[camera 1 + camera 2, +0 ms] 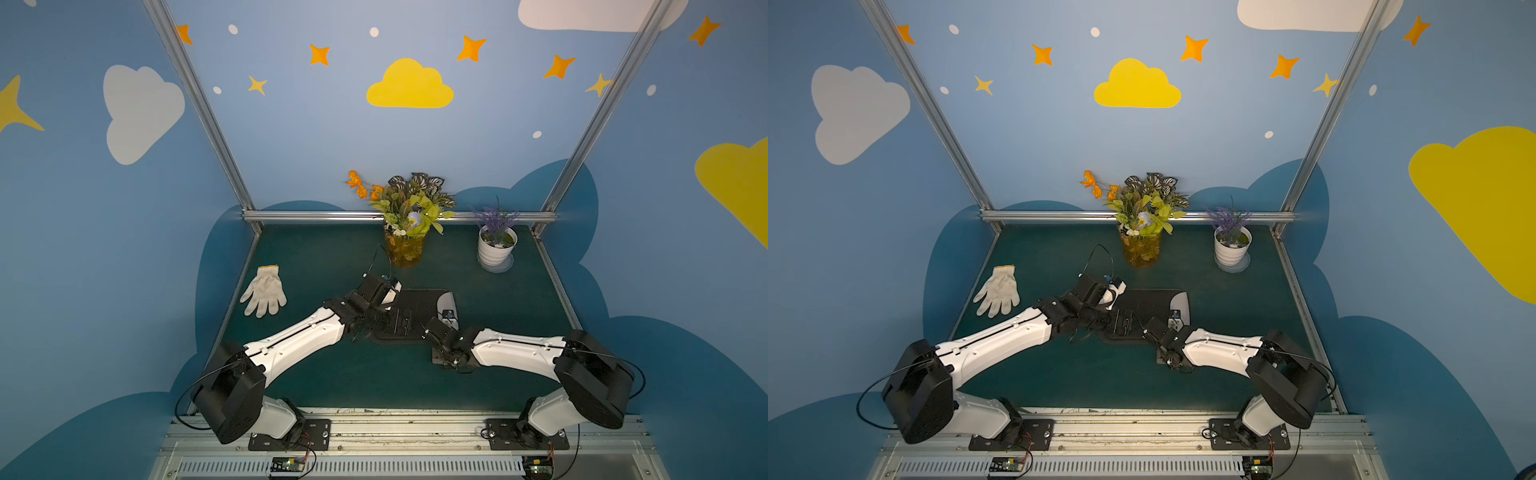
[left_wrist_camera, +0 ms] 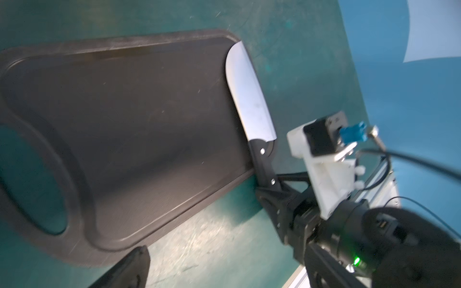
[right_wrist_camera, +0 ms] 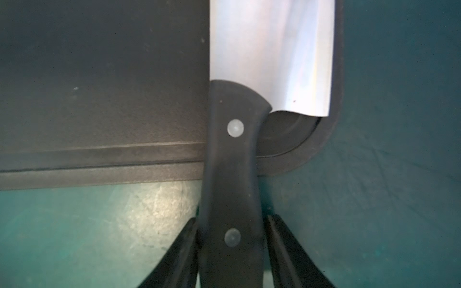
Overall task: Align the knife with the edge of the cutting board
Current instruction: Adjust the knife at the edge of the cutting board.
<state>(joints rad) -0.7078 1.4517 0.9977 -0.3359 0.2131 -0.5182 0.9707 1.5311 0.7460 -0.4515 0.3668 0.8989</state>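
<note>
No legible text anywhere.
The knife [image 3: 272, 49] and cutting board [image 3: 99, 74] carry no readable words, brands, numbers or signs.

Left arm [image 1: 299, 336] and right arm [image 1: 515, 353] inward, forearms low; right end effector [image 3: 231, 218] narrow-jawed

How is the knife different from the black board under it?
The knife has a shiny silver blade; the cutting board is dull black all over. The knife is narrow; the cutting board is far wider. The knife's handle sticks out past the cutting board's rim. Both lie flat and have black parts.
</note>
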